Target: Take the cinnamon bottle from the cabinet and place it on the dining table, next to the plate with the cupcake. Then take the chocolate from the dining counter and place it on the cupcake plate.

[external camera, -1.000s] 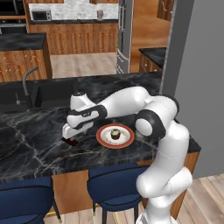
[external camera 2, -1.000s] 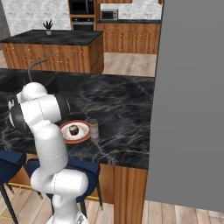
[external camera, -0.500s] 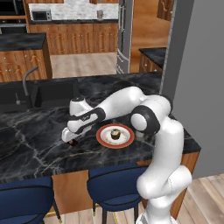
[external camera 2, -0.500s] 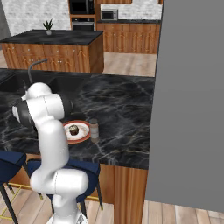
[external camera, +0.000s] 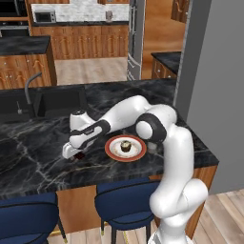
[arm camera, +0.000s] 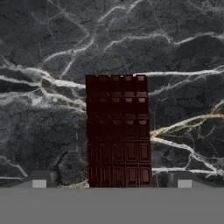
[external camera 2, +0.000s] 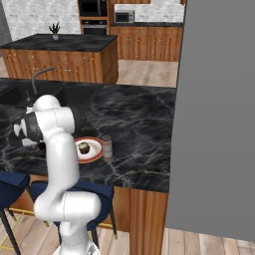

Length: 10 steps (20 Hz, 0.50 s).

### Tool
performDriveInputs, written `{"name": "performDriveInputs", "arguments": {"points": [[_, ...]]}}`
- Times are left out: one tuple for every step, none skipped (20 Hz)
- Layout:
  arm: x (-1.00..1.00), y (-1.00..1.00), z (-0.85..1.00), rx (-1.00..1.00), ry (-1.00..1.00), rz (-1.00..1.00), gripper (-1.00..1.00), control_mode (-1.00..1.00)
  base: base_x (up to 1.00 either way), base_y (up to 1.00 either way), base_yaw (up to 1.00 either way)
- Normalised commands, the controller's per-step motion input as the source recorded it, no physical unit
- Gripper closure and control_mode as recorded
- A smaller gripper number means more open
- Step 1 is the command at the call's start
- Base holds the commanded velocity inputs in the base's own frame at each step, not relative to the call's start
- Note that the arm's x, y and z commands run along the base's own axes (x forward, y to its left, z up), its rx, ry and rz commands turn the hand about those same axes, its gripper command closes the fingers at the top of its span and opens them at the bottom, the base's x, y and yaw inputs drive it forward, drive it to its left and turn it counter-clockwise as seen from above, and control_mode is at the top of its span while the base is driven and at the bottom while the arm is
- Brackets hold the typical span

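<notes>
The chocolate (arm camera: pixel 117 131), a dark brown ridged bar, lies flat on the black veined dining table (external camera: pixel 38 164). My gripper (arm camera: pixel 111 180) hangs just over the bar's near end, open, one fingertip (arm camera: pixel 40 179) on each side with a gap to the bar. In the left base view the gripper (external camera: pixel 71 153) sits low over the slab, left of the plate (external camera: pixel 114 151). The orange-rimmed plate holds the small cupcake (external camera: pixel 125 145). The cinnamon bottle (external camera 2: pixel 106 146) stands upright on the slab beside the plate (external camera 2: pixel 94 153), on its right in the right base view.
A sink (external camera: pixel 55 101) with a curved faucet (external camera: pixel 29 88) is set into the slab behind the gripper. Blue stools (external camera: pixel 126 205) stand under the near edge. A grey wall (external camera: pixel 214 76) rises at the right end of the table.
The hand has sunk lower and a little to the left, closer to the slab. The plate, cupcake and bottle have stayed put.
</notes>
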Motion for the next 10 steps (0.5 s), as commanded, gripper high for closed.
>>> {"name": "performDriveInputs", "arguments": {"points": [[0.1, 0.09, -0.29, 0.0, 0.0, 0.06, -1.0, -1.0, 0.0, 0.0, 0.0], [0.12, 0.0, -0.29, 0.0, 0.0, 0.05, -1.0, -1.0, 0.0, 0.0, 0.0], [0.12, 0.0, -0.29, 0.0, 0.0, 0.05, -1.0, -1.0, 0.0, 0.0, 0.0], [0.22, 0.0, -0.29, 0.0, 0.0, 0.04, -1.0, -1.0, 0.0, 0.0, 0.0], [0.27, -0.06, -0.21, 0.0, 0.0, 0.01, -1.0, -1.0, 0.0, 0.0, 0.0], [0.32, -0.14, -0.15, 0.0, 0.0, 0.01, -1.0, -1.0, 0.0, 0.0, 0.0], [0.29, -0.11, -0.15, 0.0, 0.0, 0.0, -1.0, -1.0, 0.0, 0.0, 0.0], [0.24, -0.11, -0.22, 0.0, 0.0, 0.01, -1.0, -1.0, 0.0, 0.0, 0.0], [0.12, -0.06, -0.31, 0.0, 0.0, 0.01, -1.0, -1.0, 0.0, 0.0, 0.0], [0.0, 0.0, -0.52, 0.0, 0.0, 0.03, -1.0, -1.0, 0.0, 0.0, 0.0]]}}
